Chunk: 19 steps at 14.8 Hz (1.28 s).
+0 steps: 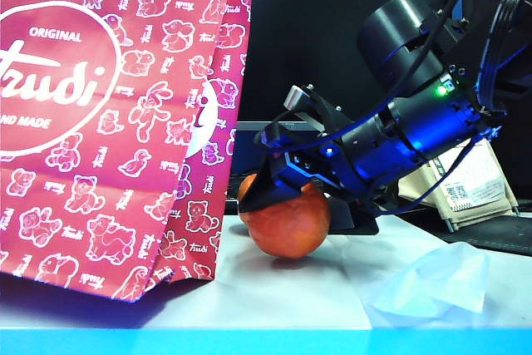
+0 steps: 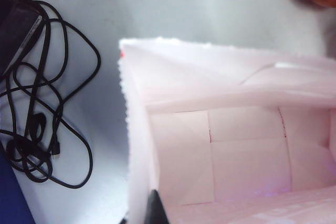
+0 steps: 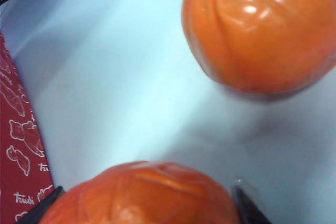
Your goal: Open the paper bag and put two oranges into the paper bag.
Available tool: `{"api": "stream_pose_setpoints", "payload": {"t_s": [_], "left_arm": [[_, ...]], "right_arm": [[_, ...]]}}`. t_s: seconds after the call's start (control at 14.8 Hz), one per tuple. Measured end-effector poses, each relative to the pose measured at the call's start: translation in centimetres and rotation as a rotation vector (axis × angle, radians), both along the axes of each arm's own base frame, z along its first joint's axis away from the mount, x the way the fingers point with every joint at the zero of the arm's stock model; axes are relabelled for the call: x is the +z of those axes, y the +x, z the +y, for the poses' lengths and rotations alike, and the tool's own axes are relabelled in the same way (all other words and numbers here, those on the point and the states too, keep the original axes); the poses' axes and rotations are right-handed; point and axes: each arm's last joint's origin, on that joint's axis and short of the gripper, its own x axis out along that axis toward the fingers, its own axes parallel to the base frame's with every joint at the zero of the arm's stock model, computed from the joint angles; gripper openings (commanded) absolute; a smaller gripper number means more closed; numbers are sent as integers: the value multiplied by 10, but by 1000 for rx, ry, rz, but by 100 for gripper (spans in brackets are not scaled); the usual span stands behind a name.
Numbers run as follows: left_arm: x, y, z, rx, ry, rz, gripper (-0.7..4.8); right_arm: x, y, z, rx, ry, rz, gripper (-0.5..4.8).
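Observation:
The red paper bag [image 1: 108,122] with white animal outlines stands upright at the left of the exterior view. In the left wrist view I look down into its open, pale inside [image 2: 226,150]. My left gripper [image 2: 140,216] is shut on the bag's rim, one black finger [image 2: 156,209] inside the wall. Two oranges lie on the table right of the bag. My right gripper [image 1: 278,193] straddles the nearer orange [image 1: 289,226], which fills the space between its fingers [image 3: 142,195]; a thin gap shows at one finger [image 3: 248,205]. The other orange [image 3: 262,30] lies just beyond it, partly hidden [image 1: 247,189].
A tangle of black cables with a power adapter [image 2: 37,103] lies beside the bag. A translucent plastic bag [image 1: 432,284] lies at the front right of the white table cover [image 1: 274,297]. A brown packet with a label [image 1: 474,184] stands behind the right arm.

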Motion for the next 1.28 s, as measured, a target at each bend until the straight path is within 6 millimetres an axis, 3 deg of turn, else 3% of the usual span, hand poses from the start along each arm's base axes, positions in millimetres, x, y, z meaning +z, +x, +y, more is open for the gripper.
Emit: {"api": "stream_pose_setpoints", "payload": {"t_s": [0.07,0.13,0.34,0.4,0.54,0.74,0.81,1.08,1.28], "left_arm": [[0,0,0,0,0,0,-6],[0,0,0,-1,0,0,-5],[-1,2,-1,-10,-18,8,-5],[-2,4,-1,-9,-19,2,-5],[1,9,-3,-19,-58,-62,-5],[5,15,-6,-25,-114,-124,-5],[6,16,-10,-38,-122,-149,-5],[7,16,-15,-92,-198,-142,-5],[7,14,-20,-158,-299,-108,-6]], "right_arm": [[0,0,0,2,1,1,18],[0,0,0,11,6,4,-6],[6,-2,1,61,28,25,-6],[18,0,2,61,36,12,-6],[56,3,4,76,36,-52,-6],[138,3,1,82,-102,-214,-6],[177,-2,-4,93,-157,-274,-6],[275,-15,-9,154,-15,-448,-6],[308,-22,-11,200,83,-490,-6]]}}
